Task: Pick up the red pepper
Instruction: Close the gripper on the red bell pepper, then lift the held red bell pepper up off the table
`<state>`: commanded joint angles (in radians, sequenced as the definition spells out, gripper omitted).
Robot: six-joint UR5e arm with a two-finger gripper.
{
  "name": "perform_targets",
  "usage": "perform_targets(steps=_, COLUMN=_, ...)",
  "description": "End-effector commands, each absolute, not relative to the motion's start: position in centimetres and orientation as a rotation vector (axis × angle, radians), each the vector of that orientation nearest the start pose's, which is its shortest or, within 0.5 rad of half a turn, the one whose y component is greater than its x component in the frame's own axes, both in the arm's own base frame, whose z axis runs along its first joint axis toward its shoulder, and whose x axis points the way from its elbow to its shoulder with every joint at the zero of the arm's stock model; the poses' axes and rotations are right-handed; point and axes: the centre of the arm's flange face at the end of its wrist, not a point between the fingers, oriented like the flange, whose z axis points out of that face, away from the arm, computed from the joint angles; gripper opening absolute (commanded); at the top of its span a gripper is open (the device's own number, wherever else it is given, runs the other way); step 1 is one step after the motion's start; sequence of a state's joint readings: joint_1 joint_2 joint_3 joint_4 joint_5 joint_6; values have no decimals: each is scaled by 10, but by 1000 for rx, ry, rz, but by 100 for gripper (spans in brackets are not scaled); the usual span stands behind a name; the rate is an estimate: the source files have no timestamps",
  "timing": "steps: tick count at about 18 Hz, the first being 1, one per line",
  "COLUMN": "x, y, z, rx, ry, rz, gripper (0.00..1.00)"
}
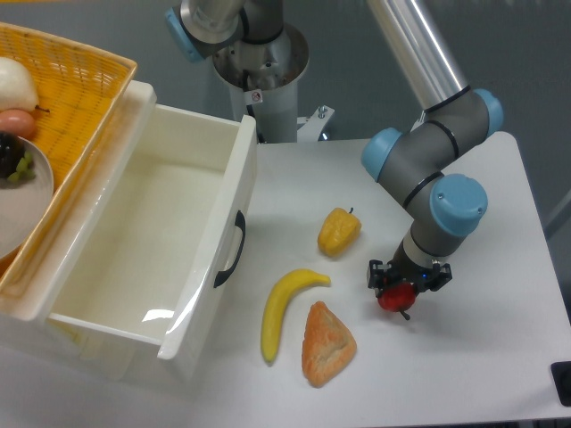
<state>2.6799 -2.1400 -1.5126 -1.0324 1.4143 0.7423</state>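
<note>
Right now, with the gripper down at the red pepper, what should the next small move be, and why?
Probably close the fingers on the red pepper, then lift straight up. The gripper sits low directly over it, and the pepper shows just beneath, on the table. Whether the fingers already grip it cannot be told from this view, so I would confirm the grasp before rising.

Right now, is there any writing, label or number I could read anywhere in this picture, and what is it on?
No text can be read.
Small sticker with a red mark on the robot's base column: too small and blurred to read.
The fruit, drawer, basket and arm show no lettering.
</note>
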Motion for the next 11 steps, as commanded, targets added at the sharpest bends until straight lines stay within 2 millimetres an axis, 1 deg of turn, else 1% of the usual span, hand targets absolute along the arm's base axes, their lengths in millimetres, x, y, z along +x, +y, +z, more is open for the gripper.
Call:
perform_targets(steps=1, x=-537, y=433, z=236, rx=-2961, ry=-518, rz=-92, gripper=14)
perform_targets(steps=2, x=-539, y=433, z=243, rx=-2977, ry=-492, rz=-54, gripper=14)
perform_targets(steps=5, x=-543, y=434, z=257, rx=-3014, ry=-340, rz=14, gripper=13)
perform_targets(steps=7, x=-542, y=432, z=261, rx=-3033, ry=-235, rz=6, gripper=13)
perform_targets(steps=8, x=-542, y=430, z=263, rx=-3047, ry=-166, rz=5, gripper=8)
perform_targets(steps=9, x=-545, y=427, z=267, rx=-3063, ry=-90, rz=3, gripper=6)
perform_targets(steps=11, x=-548, y=422, z=276, rx=-3083, ry=16, rz=-43, gripper=6)
